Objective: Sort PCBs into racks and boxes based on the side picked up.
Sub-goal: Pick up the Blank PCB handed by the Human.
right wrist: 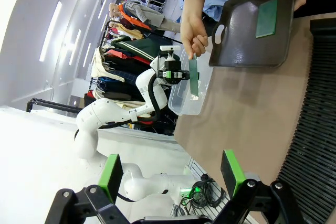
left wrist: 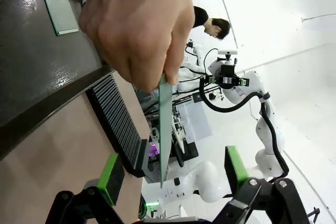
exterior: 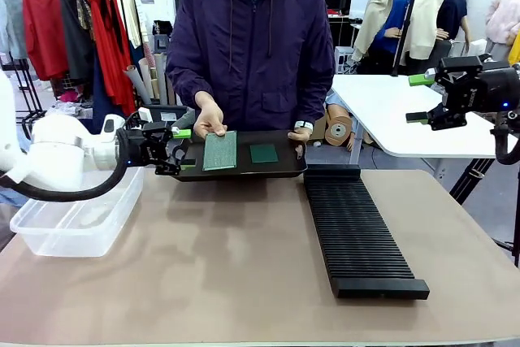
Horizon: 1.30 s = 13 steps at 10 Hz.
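Note:
A person's hand (exterior: pixel 210 123) holds a pale green PCB (exterior: pixel 219 150) by its far end, over the left part of a flat black tray (exterior: pixel 244 170). My left gripper (exterior: pixel 180 149) is open right beside that board. In the left wrist view the PCB (left wrist: pixel 165 129) stands edge-on, and its lower end hangs between the spread green pads (left wrist: pixel 111 177) without touching them. A darker green PCB (exterior: pixel 263 153) lies on the tray. The black ribbed rack (exterior: pixel 361 229) lies on the table at right. The clear box (exterior: pixel 77 217) sits at left. My right gripper (exterior: pixel 420 98) hovers open and empty, high at the far right.
The person stands at the far edge and holds up the tray with the other hand (exterior: pixel 301 132). A white table (exterior: pixel 390 115) stands behind at right. A clothes rail (exterior: pixel 73 22) is at the back left. Bare tabletop (exterior: pixel 227 258) lies between box and rack.

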Available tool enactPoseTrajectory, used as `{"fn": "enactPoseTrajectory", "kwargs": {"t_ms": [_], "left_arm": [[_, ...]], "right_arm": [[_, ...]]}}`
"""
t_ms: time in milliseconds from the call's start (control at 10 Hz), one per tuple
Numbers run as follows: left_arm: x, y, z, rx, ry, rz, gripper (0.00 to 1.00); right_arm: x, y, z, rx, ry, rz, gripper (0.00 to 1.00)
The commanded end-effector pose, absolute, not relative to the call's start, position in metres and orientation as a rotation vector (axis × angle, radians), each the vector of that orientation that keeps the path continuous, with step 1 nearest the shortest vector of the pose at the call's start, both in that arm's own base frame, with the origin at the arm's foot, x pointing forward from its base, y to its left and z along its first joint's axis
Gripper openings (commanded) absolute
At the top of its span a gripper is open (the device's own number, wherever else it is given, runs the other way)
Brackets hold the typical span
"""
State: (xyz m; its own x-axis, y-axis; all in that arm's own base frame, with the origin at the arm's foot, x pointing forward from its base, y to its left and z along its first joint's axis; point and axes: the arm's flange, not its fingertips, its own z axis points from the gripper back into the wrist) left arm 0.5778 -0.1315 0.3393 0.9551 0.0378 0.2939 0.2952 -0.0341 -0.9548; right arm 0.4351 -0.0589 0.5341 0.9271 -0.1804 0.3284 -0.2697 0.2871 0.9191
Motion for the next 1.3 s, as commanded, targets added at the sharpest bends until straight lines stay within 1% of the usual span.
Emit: {"fn": "enactPoseTrajectory", "kwargs": {"t_ms": [0,500,600,900,1000,1200], "left_arm": [[0.585,-0.148,0.334,-1.615,-0.27,-0.226,1.0],[0.587,-0.184,0.334,-1.645,-0.255,-0.277,1.0],[0.587,-0.185,0.333,-1.65,-0.259,-0.275,0.98],[0.59,-0.18,0.331,-1.651,-0.264,-0.253,0.69],[0.59,-0.18,0.331,-1.654,-0.263,-0.248,0.51],[0.59,-0.178,0.332,-1.654,-0.266,-0.248,0.13]], "right_arm": [[0.436,-0.058,0.537,1.294,-0.412,0.071,1.0],[0.436,-0.058,0.537,1.294,-0.412,0.071,1.0],[0.436,-0.058,0.537,1.294,-0.412,0.071,1.0],[0.436,-0.058,0.537,1.294,-0.412,0.071,1.0],[0.436,-0.058,0.537,1.294,-0.412,0.071,1.0],[0.436,-0.058,0.537,1.294,-0.412,0.071,1.0]]}}
